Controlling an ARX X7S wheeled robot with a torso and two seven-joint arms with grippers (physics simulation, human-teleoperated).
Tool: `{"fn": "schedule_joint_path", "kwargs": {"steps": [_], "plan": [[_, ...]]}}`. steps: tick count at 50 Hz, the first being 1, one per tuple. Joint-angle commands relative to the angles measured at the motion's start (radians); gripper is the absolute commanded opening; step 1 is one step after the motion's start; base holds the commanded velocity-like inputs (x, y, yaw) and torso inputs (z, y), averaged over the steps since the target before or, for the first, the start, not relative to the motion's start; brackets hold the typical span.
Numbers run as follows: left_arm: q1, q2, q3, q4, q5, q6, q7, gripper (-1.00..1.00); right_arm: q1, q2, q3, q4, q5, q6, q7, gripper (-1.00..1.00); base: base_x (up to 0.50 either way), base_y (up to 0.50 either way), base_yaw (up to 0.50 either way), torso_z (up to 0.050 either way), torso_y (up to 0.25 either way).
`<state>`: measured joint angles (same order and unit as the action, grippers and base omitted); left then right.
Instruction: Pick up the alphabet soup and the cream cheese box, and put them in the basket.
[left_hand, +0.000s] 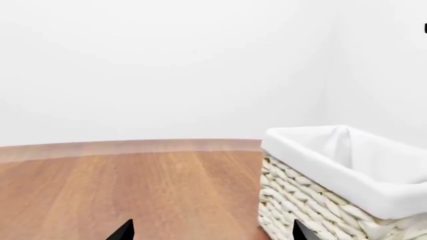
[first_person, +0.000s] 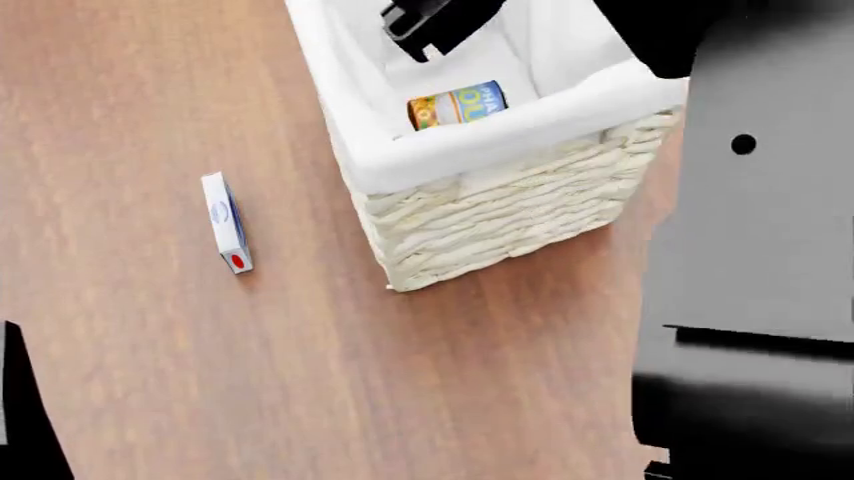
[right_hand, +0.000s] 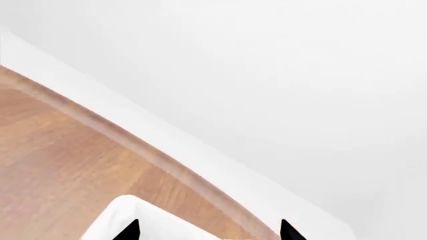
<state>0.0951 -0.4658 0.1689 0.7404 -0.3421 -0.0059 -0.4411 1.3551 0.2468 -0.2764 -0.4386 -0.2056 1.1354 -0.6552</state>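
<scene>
Soup (first_person: 458, 105) lies in basket (first_person: 507, 215), cheese box (first_person: 226, 222) beside; both claws seemingly apart

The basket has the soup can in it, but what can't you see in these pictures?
- Head view: the basket's far end is cut off by the top edge, and the right gripper covers part of its inside.
- The alphabet soup: label words too small to read.
- The cream cheese box: logo text too small.
- Wrist views: only fingertip points show.

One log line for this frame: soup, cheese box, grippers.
alphabet soup: lying in basket | cream cheese box: on wood floor, left of basket, untouched | left gripper: open, empty | right gripper: open, empty, over basket
</scene>
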Motion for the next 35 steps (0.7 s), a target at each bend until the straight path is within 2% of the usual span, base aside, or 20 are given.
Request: {"fn": "schedule_joint_path", "kwargs": {"steps": [1,5,6,8,9,10,12,14,19,25,35], "plan": [[0.000,0.000,0.014,0.007,0.008,-0.003,-0.001,1.00,-0.283,0.034,0.117,-0.525,-0.058,0.066,0.057,1.00,0.00,0.00,0.00,0.000,0.000],[-0.006,-0.004,0.010,0.008,0.012,-0.012,-0.007,1.00,-0.482,0.015,0.177,-0.599,-0.085,-0.052,0.126,1.00,0.00,0.00,0.00,0.000,0.000],[-0.009,-0.004,0.012,0.014,0.013,-0.018,-0.010,1.00,-0.570,-0.044,0.219,-0.608,-0.134,-0.150,0.100,1.00,0.00,0.00,0.00,0.000,0.000],[-0.011,-0.001,0.016,0.009,0.016,-0.018,-0.011,1.00,-0.644,-0.195,0.295,-0.608,-0.284,-0.281,-0.059,1.00,0.00,0.00,0.00,0.000,0.000],[-0.011,0.001,0.024,0.006,0.029,-0.016,-0.010,1.00,-0.716,-0.246,0.344,-0.608,-0.279,-0.367,-0.080,1.00,0.00,0.00,0.00,0.000,0.000],[-0.012,0.001,0.025,0.007,0.027,-0.020,-0.010,1.00,-0.750,-0.246,0.362,-0.608,-0.237,-0.384,-0.046,1.00,0.00,0.00,0.00,0.000,0.000],[-0.024,0.001,0.024,0.015,0.018,-0.035,-0.016,1.00,-0.873,-0.246,0.387,-0.608,-0.207,-0.524,0.037,1.00,0.00,0.00,0.00,0.000,0.000],[-0.029,0.004,0.033,0.011,0.024,-0.038,-0.014,1.00,-0.989,-0.246,0.468,-0.609,-0.013,-0.606,0.127,1.00,0.00,0.00,0.00,0.000,0.000],[-0.038,0.009,0.054,0.010,0.035,-0.047,-0.012,1.00,-1.210,-0.239,0.464,-0.598,0.080,-0.752,0.277,1.00,0.00,0.00,0.00,0.000,0.000],[-0.043,0.010,0.065,0.016,0.046,-0.059,-0.015,1.00,-1.340,-0.219,0.437,-0.513,0.120,-0.949,0.362,1.00,0.00,0.00,0.00,0.000,0.000],[-0.079,0.020,0.071,-0.003,0.025,-0.082,-0.018,1.00,-1.336,-0.185,0.442,-0.518,0.152,-0.917,0.404,1.00,0.00,0.00,0.00,0.000,0.000]]}}
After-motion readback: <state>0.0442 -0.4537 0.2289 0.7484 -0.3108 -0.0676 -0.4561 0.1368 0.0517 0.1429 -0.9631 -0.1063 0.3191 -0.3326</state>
